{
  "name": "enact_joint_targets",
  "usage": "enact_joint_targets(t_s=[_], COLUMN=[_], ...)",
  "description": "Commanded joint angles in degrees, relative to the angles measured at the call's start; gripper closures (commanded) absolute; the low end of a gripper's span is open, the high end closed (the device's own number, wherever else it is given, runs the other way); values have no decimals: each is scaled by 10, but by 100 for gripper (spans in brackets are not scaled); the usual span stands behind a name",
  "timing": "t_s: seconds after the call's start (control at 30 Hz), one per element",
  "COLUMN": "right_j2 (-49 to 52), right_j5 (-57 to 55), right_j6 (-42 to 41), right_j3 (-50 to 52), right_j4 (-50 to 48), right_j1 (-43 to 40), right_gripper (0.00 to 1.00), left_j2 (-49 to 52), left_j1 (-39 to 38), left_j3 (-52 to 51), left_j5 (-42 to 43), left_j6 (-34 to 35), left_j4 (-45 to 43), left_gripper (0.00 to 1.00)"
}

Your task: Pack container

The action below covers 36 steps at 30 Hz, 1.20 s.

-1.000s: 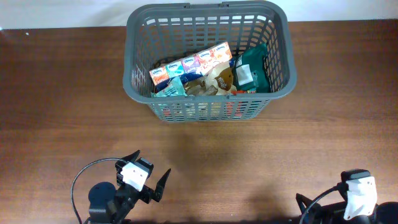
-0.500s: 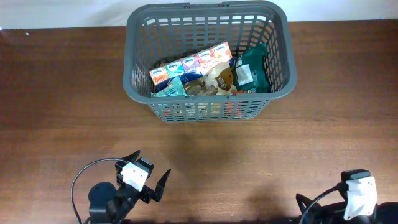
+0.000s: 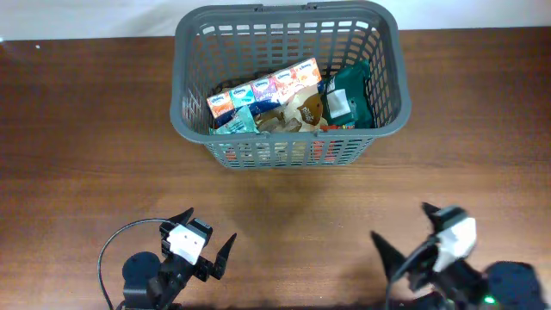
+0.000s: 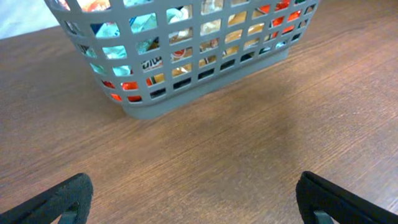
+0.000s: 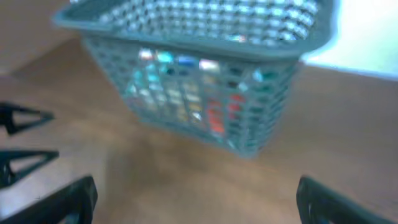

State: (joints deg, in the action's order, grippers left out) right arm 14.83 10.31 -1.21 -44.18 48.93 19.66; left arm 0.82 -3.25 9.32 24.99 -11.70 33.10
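Large dark grey plastic shopping basket with lattice walls and thick rim (image 3: 392,95) sits upright on the brown wood-grain table (image 3: 86,129), far centre. It's already loaded: a row of small orange, blue and white tissue packs (image 3: 267,86) lies diagonally across the middle. A dark green packet (image 3: 351,96) is against the right wall, a tan pouch (image 3: 297,110) sits between those two, and a teal packet (image 3: 234,122) is at near left. Colours show through the slots in the left wrist view, basket (image 4: 205,87) at the top of frame. Left gripper (image 3: 211,222) is at the near left edge, low over the table, with the fingers pointing far-right towards the basket. Jaws are spread wide and hold nothing; in its wrist view both dark fingers (image 4: 68,196) sit in the bottom corners with bare table between them. A black cable (image 3: 105,250) loops beside the left arm. Right gripper (image 3: 398,219) is at near right, white wrist body behind it, angled far-left towards the basket. It's also spread wide and empty. The right wrist view is blurred, but the fingertips (image 5: 65,202) show in the bottom corners and the basket (image 5: 249,81) is ahead. Both grippers are well apart from the basket, touching nothing.
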Motion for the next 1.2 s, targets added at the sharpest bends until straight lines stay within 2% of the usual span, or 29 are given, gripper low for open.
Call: enact_joint_targets(t_s=[0.0, 0.23, 0.43, 1.17], right_j2=[-49, -148, -146, -146], right_j5=[27, 89, 96, 96], right_j6=[29, 27, 27, 27], right_j3=[105, 280, 343, 357], right_j4=[-56, -142, -181, -185], right_j1=[18, 23, 26, 24], right_gripper=[1, 1, 1, 1], left_j2=[-5, -5, -5, -5], left_j1=[3, 3, 3, 3], left_j3=[-3, -3, -3, -3], left_j5=[1, 1, 1, 1], left_j6=[5, 5, 5, 5], left_j4=[-2, -2, -2, -2], left_gripper=[1, 1, 1, 1])
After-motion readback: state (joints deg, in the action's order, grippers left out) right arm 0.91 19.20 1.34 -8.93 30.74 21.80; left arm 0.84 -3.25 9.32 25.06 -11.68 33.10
